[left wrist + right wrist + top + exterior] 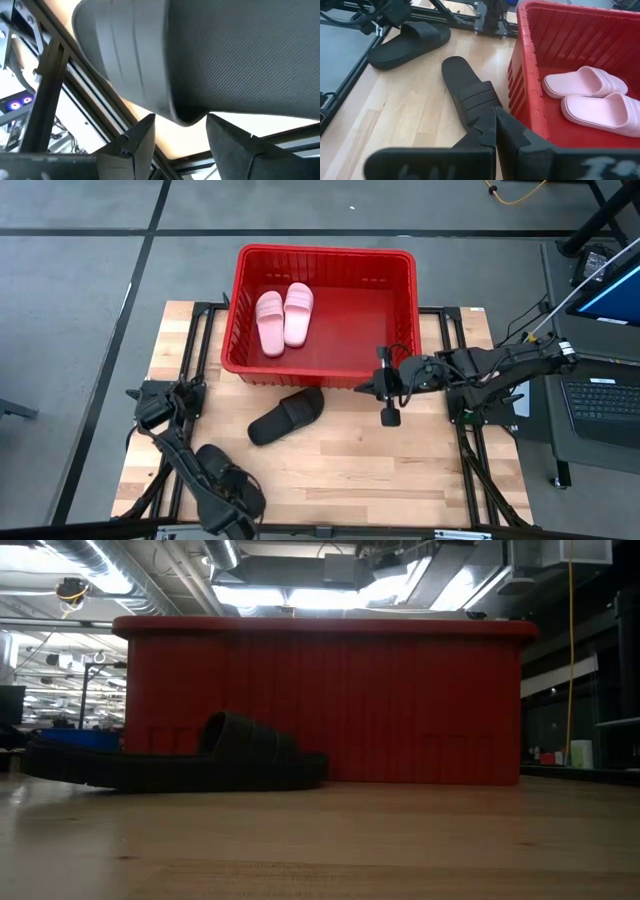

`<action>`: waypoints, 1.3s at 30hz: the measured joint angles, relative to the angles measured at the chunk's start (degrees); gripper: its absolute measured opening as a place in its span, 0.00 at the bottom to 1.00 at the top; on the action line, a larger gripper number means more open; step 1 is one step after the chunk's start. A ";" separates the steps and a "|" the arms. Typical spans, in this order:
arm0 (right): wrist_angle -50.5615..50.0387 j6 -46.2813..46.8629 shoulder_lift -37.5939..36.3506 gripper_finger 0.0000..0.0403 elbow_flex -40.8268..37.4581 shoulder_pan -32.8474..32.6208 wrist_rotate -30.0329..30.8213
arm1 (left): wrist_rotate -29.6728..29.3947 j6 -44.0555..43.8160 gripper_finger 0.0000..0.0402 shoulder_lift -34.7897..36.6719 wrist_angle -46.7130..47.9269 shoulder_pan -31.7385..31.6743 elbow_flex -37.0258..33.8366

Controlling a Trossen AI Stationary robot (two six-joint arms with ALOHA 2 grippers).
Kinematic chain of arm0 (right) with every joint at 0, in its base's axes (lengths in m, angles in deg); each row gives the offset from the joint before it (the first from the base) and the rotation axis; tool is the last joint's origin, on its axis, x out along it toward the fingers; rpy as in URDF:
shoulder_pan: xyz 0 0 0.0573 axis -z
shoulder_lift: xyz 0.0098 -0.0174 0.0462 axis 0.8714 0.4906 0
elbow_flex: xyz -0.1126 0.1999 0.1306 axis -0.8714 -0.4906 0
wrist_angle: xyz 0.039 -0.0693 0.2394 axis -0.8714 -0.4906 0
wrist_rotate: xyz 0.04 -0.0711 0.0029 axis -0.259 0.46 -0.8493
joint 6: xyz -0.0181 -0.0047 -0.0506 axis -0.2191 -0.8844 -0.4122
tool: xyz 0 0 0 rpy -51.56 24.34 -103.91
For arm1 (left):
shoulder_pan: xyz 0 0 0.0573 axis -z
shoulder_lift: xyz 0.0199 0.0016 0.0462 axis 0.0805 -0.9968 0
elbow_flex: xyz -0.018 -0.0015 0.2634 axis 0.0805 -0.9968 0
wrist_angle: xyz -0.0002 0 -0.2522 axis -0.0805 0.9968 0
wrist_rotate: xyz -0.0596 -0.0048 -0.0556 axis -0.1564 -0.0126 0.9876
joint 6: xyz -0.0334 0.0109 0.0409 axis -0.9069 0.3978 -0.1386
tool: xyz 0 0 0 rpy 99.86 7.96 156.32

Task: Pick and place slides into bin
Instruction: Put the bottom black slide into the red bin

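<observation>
Two pale pink slides (284, 318) lie side by side, soles down, inside the red bin (400, 320) at the table's far middle. One black slide (285, 417) lies sole down on the wood just before the bin's near wall; it also shows in the low view (180, 760). The other black slide (225, 477) lies at the near left corner. My left gripper (180, 122) is open there, with that slide's rounded edge (187, 112) right at the gap between its fingers. My right gripper (495, 120) is shut and empty, above the table by the bin's near right corner (366, 388). My left gripper has its two fingers standing on either side of the black slide's rounded edge (187, 112). I cannot tell whether they touch it.
The bin's tall lattice wall (530, 100) rises close beside my right gripper. Dark frame rails (200, 350) run along the table's left and right sides. A laptop (605, 395) stands off the table's right edge. Bare wood (360, 470) lies between the arms.
</observation>
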 joint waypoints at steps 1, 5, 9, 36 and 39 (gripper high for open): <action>0.00 0.00 0.00 0.01 0.00 0.14 -0.02 | 0.00 -0.71 0.42 0.00 -0.08 0.45 0.00; 0.00 0.09 0.00 0.01 0.00 0.37 -0.02 | -0.16 -3.53 0.42 0.00 -0.43 1.84 0.00; 0.64 0.04 0.00 0.01 0.00 0.37 -0.02 | -0.55 -5.29 0.42 0.00 -0.46 2.32 0.02; 1.77 1.57 0.00 0.01 0.00 0.37 -0.02 | -6.98 -16.04 0.21 0.22 -4.24 3.72 -3.93; 1.77 1.57 0.00 0.01 0.00 0.37 -0.02 | -6.83 -16.04 0.15 0.22 -4.39 3.72 -3.93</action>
